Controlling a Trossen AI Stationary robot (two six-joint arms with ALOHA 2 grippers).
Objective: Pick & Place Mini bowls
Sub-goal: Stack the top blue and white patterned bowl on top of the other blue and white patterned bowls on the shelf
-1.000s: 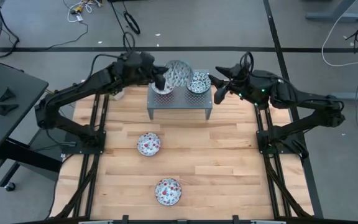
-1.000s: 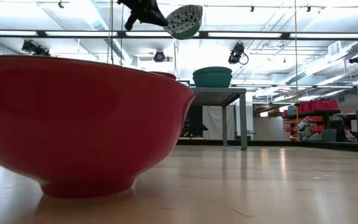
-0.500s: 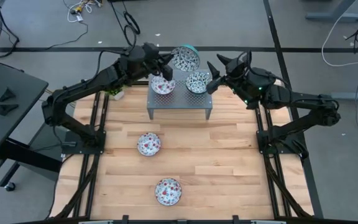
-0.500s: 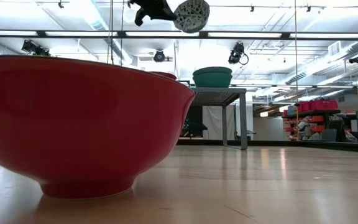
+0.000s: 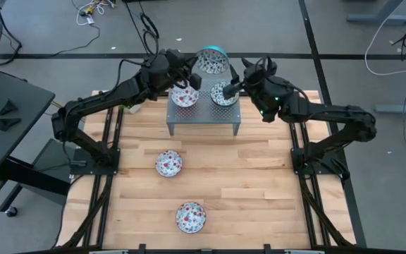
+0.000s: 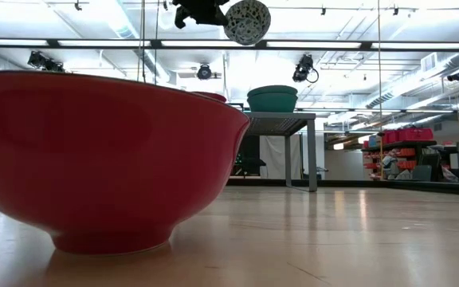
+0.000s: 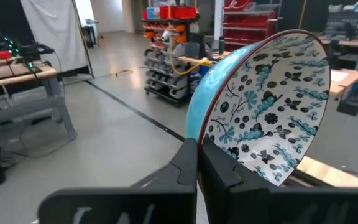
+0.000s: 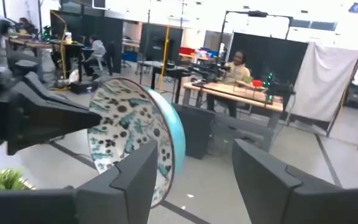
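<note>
A teal mini bowl with a speckled floral inside hangs tipped on its side above the far edge of the grey stand, with my left gripper shut on it. My right gripper stands open close to the bowl's right, and the bowl shows just past one of its fingers. On the stand's top sit a reddish bowl and a green bowl. Two more reddish bowls rest on the wooden table. My left gripper pinches the teal bowl's rim, one finger on the patterned inside and one on the teal outside. The fingers come level from the table's left. The bowl is lifted clear and stands on edge, its mouth turned toward the near side.
The stand rises at the table's far middle. In the low view a reddish bowl fills the near left. The wooden top lies bare to the right of the two lower bowls. A person sits at a desk far behind.
My left gripper has carried the teal bowl toward the table's far edge and a little to the right, tipping it from slanted to standing on edge. My right gripper has gone toward the table's left, closer to the bowl, and has stayed open.
</note>
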